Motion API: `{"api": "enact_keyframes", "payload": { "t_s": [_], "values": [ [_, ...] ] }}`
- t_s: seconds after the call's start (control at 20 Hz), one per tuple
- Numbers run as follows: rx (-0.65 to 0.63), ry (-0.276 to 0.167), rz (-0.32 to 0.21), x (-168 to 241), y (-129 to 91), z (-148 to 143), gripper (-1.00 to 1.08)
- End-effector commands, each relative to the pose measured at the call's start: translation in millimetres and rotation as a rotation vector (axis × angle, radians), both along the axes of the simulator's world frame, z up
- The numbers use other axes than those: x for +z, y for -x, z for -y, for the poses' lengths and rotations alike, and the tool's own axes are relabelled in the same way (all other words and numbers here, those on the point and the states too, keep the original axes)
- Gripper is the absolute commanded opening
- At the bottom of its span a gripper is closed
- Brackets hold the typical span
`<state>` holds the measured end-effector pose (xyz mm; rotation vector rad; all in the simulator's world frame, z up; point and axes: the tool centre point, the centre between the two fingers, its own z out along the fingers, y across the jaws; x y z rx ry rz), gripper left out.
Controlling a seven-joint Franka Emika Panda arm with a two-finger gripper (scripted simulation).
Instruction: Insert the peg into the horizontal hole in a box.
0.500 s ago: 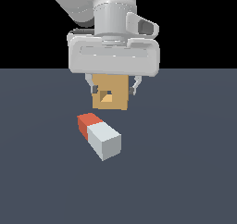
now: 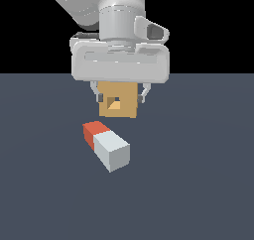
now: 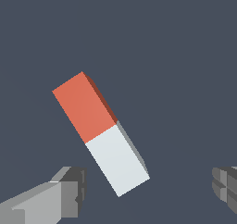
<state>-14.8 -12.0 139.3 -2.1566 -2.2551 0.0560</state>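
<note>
Peg [image 2: 106, 145] lies flat on the dark floor [image 2: 198, 194], its white half nearer us, its red half toward the box [image 2: 118, 101]. We see the gripper [image 3: 148, 190] spread wide above it, holding nothing, partly screening the box.

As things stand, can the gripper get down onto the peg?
Probably yes. The gripper is open above the peg, which lies flat on the floor with nothing over it; its white half sits between the fingers, though skewed to them.
</note>
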Motion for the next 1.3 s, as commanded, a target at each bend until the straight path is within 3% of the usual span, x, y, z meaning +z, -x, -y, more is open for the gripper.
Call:
{"api": "enact_keyframes", "payload": {
  "t_s": [0.0,1.25],
  "values": [
    [0.027,-0.001,0.001,-3,2,1,1.0],
    [0.521,-0.021,0.033,-59,20,32,1.0]
  ]
}}
